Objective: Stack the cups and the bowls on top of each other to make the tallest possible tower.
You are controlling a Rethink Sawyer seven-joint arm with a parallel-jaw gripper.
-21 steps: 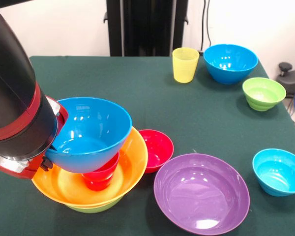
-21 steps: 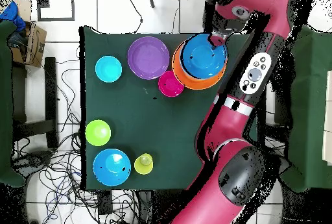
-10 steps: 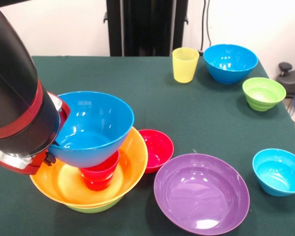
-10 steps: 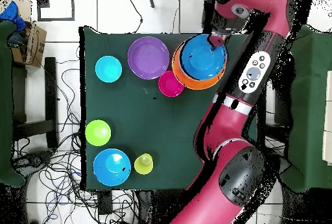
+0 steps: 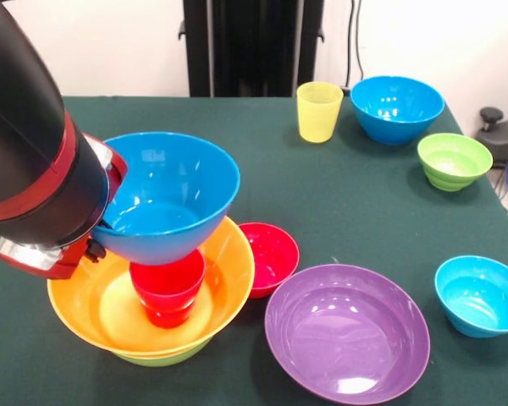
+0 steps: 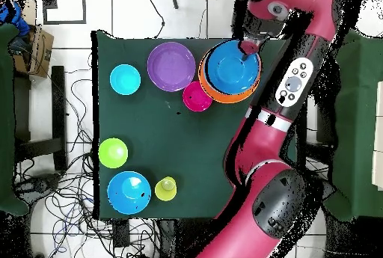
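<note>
no readable text — none (bowls, cups, arm alike)

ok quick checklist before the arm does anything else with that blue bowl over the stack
1. Blue bowl in the gripper's hold: ok, held at its rim, the fingertips show on either side of it.
2. Bowl level: not ok, it tilts toward the arm.
3. Bowl over the red cup: ok, its base sits right above the cup's rim; contact cannot be told.
4. Red cup upright inside the orange bowl: ok.
5. Orange bowl seated on the lime-green bowl: ok, only a green edge shows beneath.
6. Neighbours clear: cannot tell, the small red bowl sits against the orange rim.
</note>
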